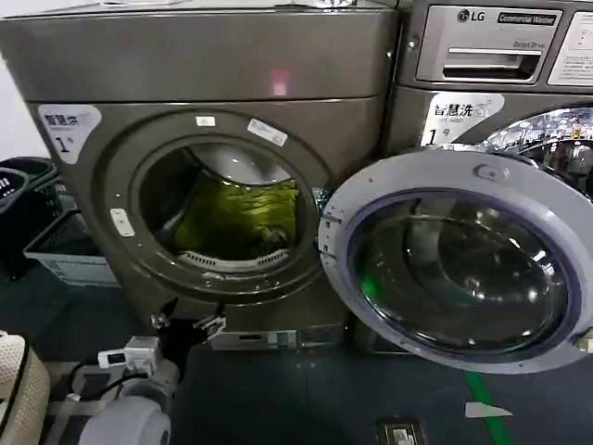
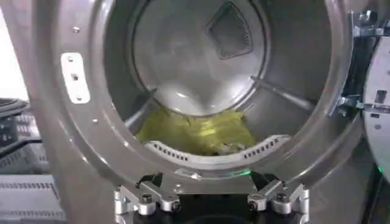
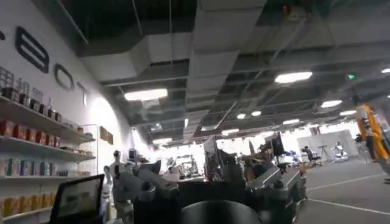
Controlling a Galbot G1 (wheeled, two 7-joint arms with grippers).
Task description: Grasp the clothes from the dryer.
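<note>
Crumpled lime clothes (image 1: 236, 218) inside the "1"-stickered bronze metal dryer (image 1: 185, 74), left gripper (image 2: 211, 199) spread apart just before its round porthole.

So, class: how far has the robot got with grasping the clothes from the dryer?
Done: the dryer door is open. In hand: the left gripper, open, sits before the porthole. Left: reaching in and grasping the clothes in the drum.

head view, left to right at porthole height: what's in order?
Baskets → dryer rim → clothes in the drum → open door → LG machine. Left gripper sits open below the porthole.
</note>
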